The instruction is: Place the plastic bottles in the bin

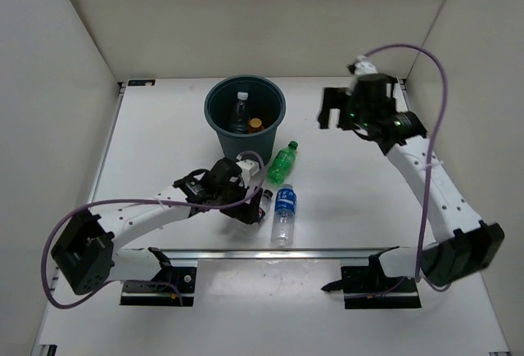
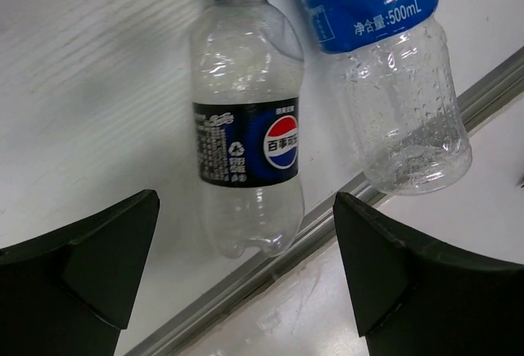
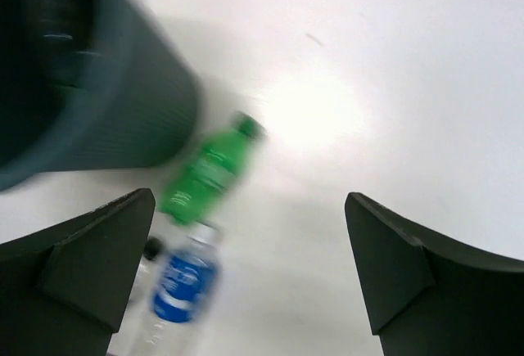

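- Here, the bin (image 1: 219,119) stands upright at the far middle of the tabletop (image 1: 155,151). Inside it are a clear bottle with a white cap (image 1: 241,104) and an orange bottle (image 1: 255,124).
- Three more plastic bottles lie on their sides on the tabletop, in front of the bin and slightly to its right.
- The green bottle (image 1: 283,160) lies nearest the bin, just beside the foot of its wall.
- The blue-labelled bottle (image 1: 284,209) lies closer to the arms, with its cap towards the bin.
- The dark-labelled bottle (image 2: 250,139) lies close alongside the blue-labelled one, on its left and pointing the same way. From above it is mostly hidden under the left arm.
- The left hand (image 1: 244,207) hangs low over the dark-labelled bottle with its fingers (image 2: 90,282) spread wide. One finger sits on each side of the bottle's base end, bare tabletop shows on both sides, and nothing is gripped.
- The blue-labelled bottle crowds that spot, lying just beyond one finger.
- A metal rail (image 1: 270,251) runs across the tabletop close to the bases of both clear bottles.
- The right hand (image 1: 334,110) is raised over the far right of the tabletop, to the right of the bin and well apart from the bottles. Its fingers are spread wide and hold nothing.
- The right wrist view is blurred but shows the bin wall, the green bottle and the blue-labelled bottle below.
- A purple cable (image 1: 438,86) loops above the right arm, and another (image 1: 57,233) loops beside the left arm.
- White walls (image 1: 49,86) close in the tabletop on three sides.
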### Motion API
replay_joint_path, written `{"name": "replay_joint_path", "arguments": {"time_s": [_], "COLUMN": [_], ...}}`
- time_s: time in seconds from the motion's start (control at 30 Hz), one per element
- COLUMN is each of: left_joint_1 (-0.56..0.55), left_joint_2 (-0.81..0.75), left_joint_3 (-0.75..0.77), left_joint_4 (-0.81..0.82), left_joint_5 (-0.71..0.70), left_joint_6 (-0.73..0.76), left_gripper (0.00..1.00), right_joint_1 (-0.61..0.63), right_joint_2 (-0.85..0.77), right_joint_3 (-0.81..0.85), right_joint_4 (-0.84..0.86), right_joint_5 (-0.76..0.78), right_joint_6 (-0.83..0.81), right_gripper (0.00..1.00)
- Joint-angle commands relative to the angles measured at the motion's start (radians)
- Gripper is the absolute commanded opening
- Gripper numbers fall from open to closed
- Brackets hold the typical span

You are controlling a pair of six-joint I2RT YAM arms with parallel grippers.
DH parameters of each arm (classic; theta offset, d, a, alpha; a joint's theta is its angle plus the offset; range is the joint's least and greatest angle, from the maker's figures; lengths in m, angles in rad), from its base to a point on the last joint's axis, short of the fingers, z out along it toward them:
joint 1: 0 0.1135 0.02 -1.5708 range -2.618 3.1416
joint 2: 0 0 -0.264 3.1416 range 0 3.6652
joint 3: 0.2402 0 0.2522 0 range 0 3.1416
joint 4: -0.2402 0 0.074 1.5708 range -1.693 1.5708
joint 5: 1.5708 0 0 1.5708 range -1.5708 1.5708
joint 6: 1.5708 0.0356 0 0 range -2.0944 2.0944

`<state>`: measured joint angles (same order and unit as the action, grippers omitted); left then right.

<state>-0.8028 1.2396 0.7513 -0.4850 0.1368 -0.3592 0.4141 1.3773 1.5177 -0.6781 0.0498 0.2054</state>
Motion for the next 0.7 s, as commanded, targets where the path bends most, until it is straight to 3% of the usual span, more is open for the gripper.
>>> {"name": "replay_joint_path", "arguments": {"time_s": [0.0,0.1,0.23,0.37,0.53,0.67], "left_joint_1": [-0.038,-0.078,-0.078,-0.082,-0.069,-0.075], "left_joint_2": [0.024,0.084,0.148,0.172,0.152,0.071], "left_joint_3": [0.045,0.059,0.042,0.037,0.017,0.074], "left_joint_4": [0.075,0.074,0.079,0.08,0.092,0.011], "left_joint_5": [0.024,0.026,-0.028,-0.066,-0.068,-0.069], "left_joint_6": [0.02,0.045,0.055,0.055,0.054,0.087], "left_gripper": [0.99,0.99,0.9,0.72,0.55,0.37], "right_joint_1": [-0.159,-0.277,-0.397,-0.408,-0.393,-0.386], "right_joint_2": [-0.141,-0.222,-0.32,-0.389,-0.411,-0.435], "right_joint_3": [-0.201,-0.342,-0.488,-0.573,-0.6,-0.631], "right_joint_4": [0.025,-0.024,-0.047,-0.067,-0.086,-0.075], "right_joint_5": [-0.008,-0.031,-0.091,-0.067,-0.083,-0.096], "right_joint_6": [0.074,0.062,0.034,0.022,0.038,0.051], "right_gripper": [0.99,0.99,0.99,0.99,0.99,0.99]}}
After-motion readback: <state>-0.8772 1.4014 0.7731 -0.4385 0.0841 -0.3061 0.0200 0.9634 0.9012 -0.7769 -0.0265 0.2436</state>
